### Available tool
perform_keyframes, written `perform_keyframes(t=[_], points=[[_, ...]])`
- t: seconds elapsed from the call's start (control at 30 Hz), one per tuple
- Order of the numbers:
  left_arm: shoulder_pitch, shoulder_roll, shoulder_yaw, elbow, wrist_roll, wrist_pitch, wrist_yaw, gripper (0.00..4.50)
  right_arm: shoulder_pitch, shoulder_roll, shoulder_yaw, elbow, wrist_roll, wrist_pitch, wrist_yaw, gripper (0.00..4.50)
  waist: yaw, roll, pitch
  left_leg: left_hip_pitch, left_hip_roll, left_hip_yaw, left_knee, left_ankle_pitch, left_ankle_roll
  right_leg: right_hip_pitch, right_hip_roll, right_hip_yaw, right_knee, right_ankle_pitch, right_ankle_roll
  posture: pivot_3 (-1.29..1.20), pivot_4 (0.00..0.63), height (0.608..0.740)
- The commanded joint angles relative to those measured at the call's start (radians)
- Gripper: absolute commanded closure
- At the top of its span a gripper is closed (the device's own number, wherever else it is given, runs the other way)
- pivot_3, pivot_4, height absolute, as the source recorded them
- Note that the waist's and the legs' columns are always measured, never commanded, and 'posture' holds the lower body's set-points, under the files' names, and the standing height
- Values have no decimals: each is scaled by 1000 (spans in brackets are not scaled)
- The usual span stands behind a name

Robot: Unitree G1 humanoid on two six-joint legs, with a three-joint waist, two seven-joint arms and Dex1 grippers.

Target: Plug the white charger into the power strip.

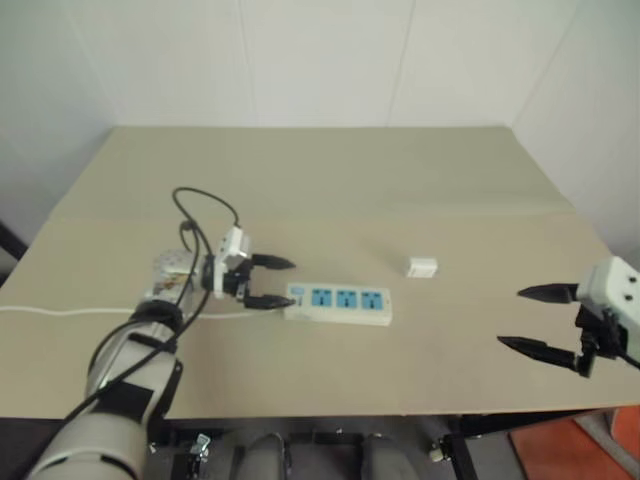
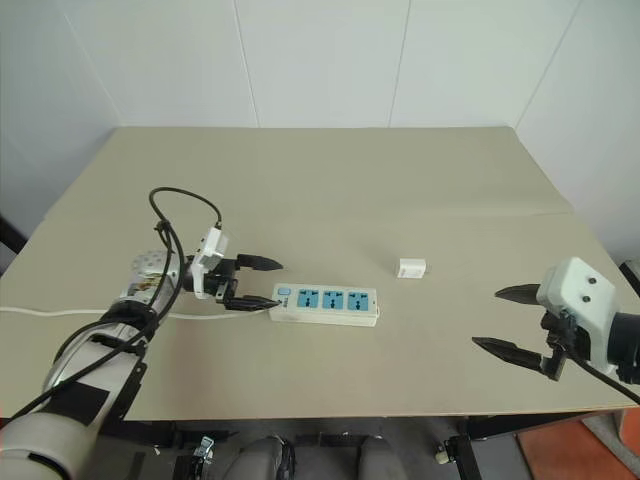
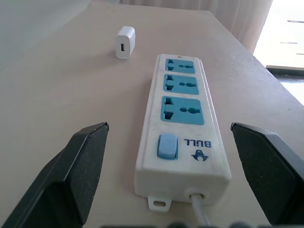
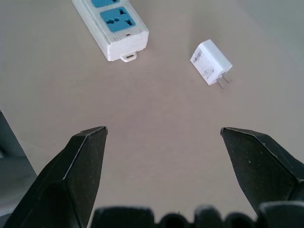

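The white charger (image 1: 422, 267) is lying on its side on the table, unplugged, with nothing touching it. Its two metal prongs, seen in the right wrist view, are pointing level along the tabletop rather than down. It is sitting a little beyond the far-right end of the power strip (image 1: 339, 303), near it but apart.

The power strip is lying flat with its three blue sockets facing up. Its long axis is running left to right across the table, with the switch end and thin white cord (image 1: 60, 311) toward the left.

The left gripper (image 1: 270, 282) is hovering at the strip's switch end, its two black fingers spread wide to either side of that end and holding nothing. The right gripper (image 2: 505, 320) is hanging over the table's right edge, well apart from the charger, its fingers equally wide and empty.

The table (image 1: 330, 180) is a plain beige board, bare elsewhere. White panelled walls (image 1: 320, 60) are rising behind it.
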Motion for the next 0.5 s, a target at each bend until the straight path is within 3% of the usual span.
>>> perform_keyframes(t=[0.03, 0.23, 0.5], points=[[-33, -9, -20, 30, 21, -34, -3, 6, 18, 13, -65, -58, 27, 30, -23, 0, 1, 0, 0, 0, 0, 0, 0, 0, 0, 0, 0, 0, 0, 0, 0, 0, 150, 740], [-59, -32, -40, 91, 102, -78, -3, 6, 57, 21, -99, -106, 38, 62, -39, 0, 0, 0, 0, 0, 0, 0, 0, 0, 0, 0, 0, 0, 0, 0, 0, 0, 150, 740], [-58, -70, 50, 152, 189, -99, -3, 6, 58, 36, -109, -140, 47, 89, -68, 0, 3, -1, 0, 0, 0, 0, 0, 0, 0, 0, 0, 0, 0, 0, 0, 0, 150, 740]])
